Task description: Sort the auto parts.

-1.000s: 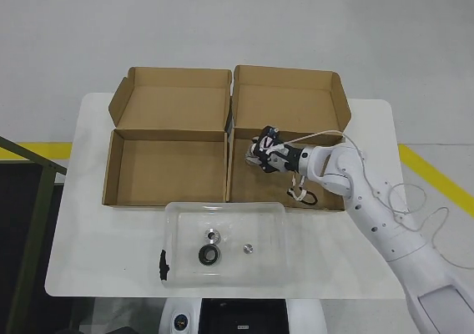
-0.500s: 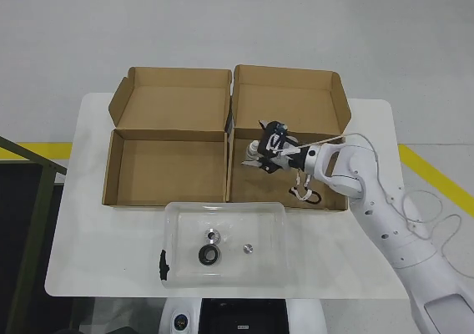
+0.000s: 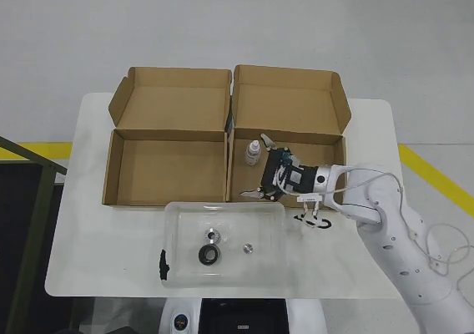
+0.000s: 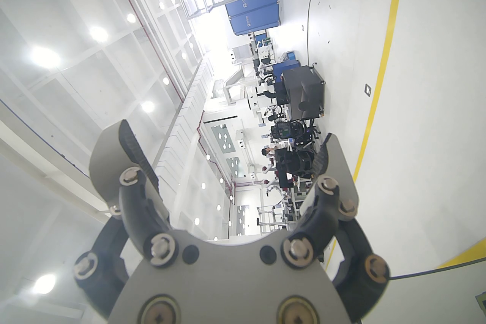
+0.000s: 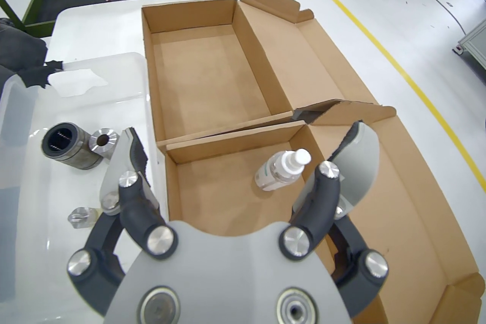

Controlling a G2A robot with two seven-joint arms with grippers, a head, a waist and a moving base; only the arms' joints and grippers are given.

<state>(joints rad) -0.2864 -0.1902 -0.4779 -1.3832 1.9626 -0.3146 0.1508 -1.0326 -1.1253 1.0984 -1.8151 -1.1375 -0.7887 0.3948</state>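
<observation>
**Right gripper spread over the right box, bottle standing inside**

Nearest us, at 6 o'clock on the worktop (image 3: 87, 250), sits the clear bin (image 3: 227, 206). In it we see a black linear bearing (image 3: 209, 255). A small metal bushing (image 3: 211, 235) is just beside the bearing at its 12 o'clock, and a smaller metal piece (image 3: 248, 247) lies apart at its 3 o'clock. A scrap of black tape (image 3: 163, 265) clings to the bin's rim at 9 o'clock.

Just past the bin's far edge hangs the right gripper (image 3: 258, 169). Its fingers are spread wide with nothing between them, above the near part of the right cardboard box (image 3: 287, 107). At the gripper's 10 o'clock a small spray bottle (image 3: 254, 151) stands on the box floor, close to the wall shared with the left cardboard box (image 3: 166, 171); the gripper is not touching it. Both boxes stand side by side at 12 o'clock from the bin, with their lids folded back away from us.

The left gripper (image 4: 226, 133) is also spread apart and empty, and we see it against the hall ceiling.
</observation>
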